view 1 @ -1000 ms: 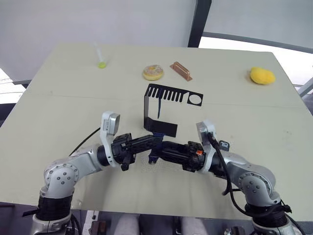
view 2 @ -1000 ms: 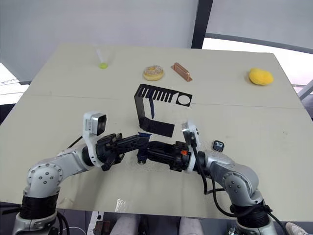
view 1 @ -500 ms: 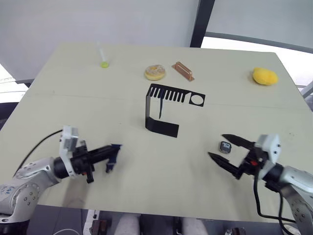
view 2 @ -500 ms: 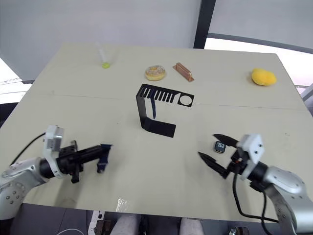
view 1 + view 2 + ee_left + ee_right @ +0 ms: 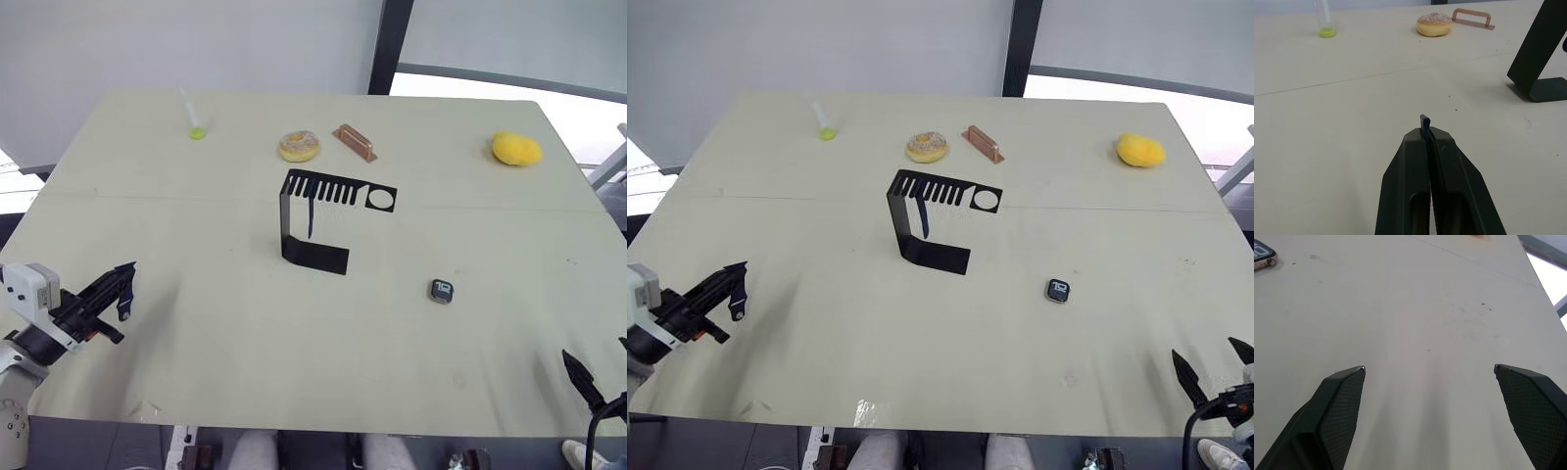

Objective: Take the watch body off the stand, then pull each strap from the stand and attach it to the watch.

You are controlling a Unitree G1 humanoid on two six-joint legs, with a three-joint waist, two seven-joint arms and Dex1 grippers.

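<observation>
Near the middle of the table (image 5: 196, 333) stands the stand (image 5: 315, 257), its foot flat on the surface and its slotted top plate with the round hole reaching out to the right. One strap (image 5: 311, 214) hangs down from the slots inside the bracket. To the right of the stand and nearer, well apart from it, the watch body (image 5: 442, 291) lies on the table with its screen up, white digits showing.

At the near left edge of the table the left pincer (image 5: 121, 287) is clenched on a second strap (image 5: 1424, 123); the left wrist view shows the two fingers pressed together with the strap's dark blue end poking out from between their tips. At the near right corner the right pincer (image 5: 1211, 370) is released, its fingers spread wide with nothing between them, and in the right wrist view the watch body is seen well apart from them.

Along the far side of the table, from left to right, stand a clear tube (image 5: 190, 109) with yellow-green liquid in its bottom, a doughnut (image 5: 299, 146), a copper-coloured bar (image 5: 354, 142) just beside it, and a yellow lump (image 5: 515, 149) near the far right corner.
</observation>
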